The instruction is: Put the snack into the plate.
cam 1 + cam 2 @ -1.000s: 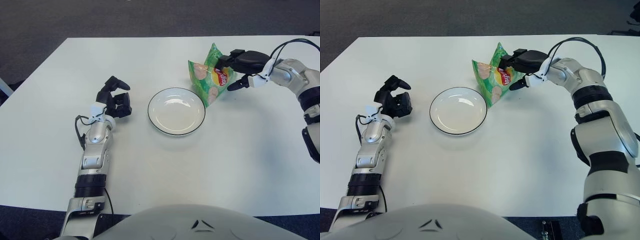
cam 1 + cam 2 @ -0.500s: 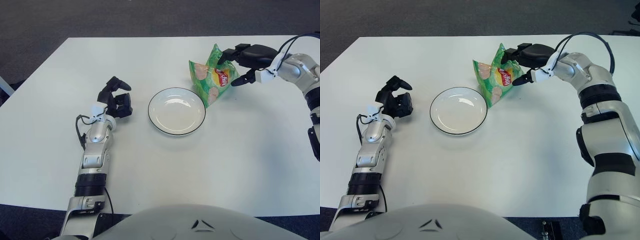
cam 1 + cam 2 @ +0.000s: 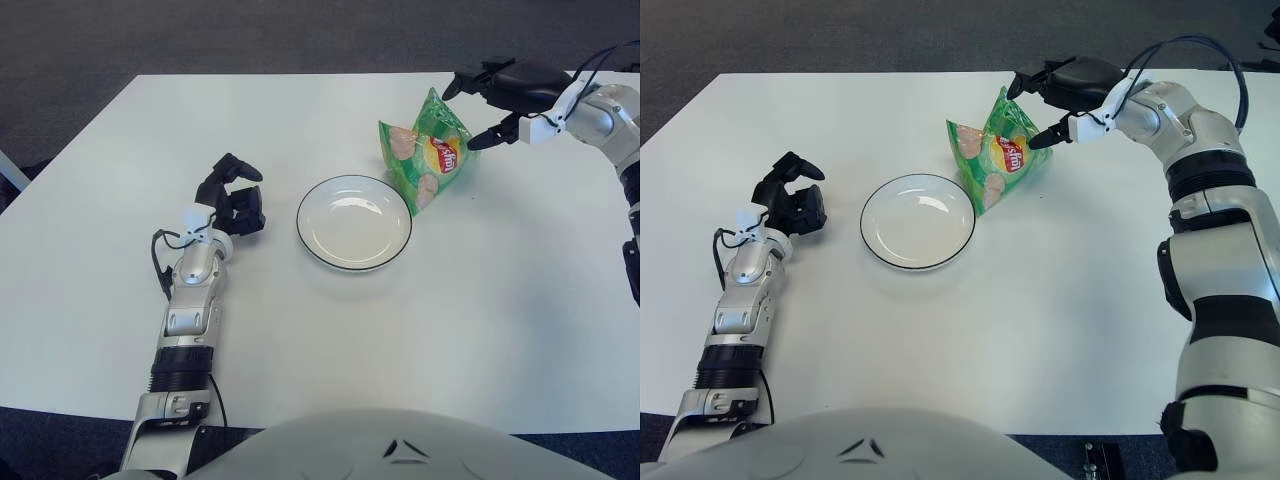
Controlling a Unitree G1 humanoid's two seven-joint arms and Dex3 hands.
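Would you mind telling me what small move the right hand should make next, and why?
Probably lower the right hand back onto the snack bag and close on it: its fingers are spread and hold nothing, and the bag stands on the table beside the plate, not in it.

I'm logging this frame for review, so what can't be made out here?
- Whether the right robot hand touches the green crinkled chip bag: neither view shows it.
- The bag's far side, facing away in both views.
- The right arm, cut by the left eye view's edge.
- The left robot hand, beside the white black-rimmed plate: its palm is hidden.
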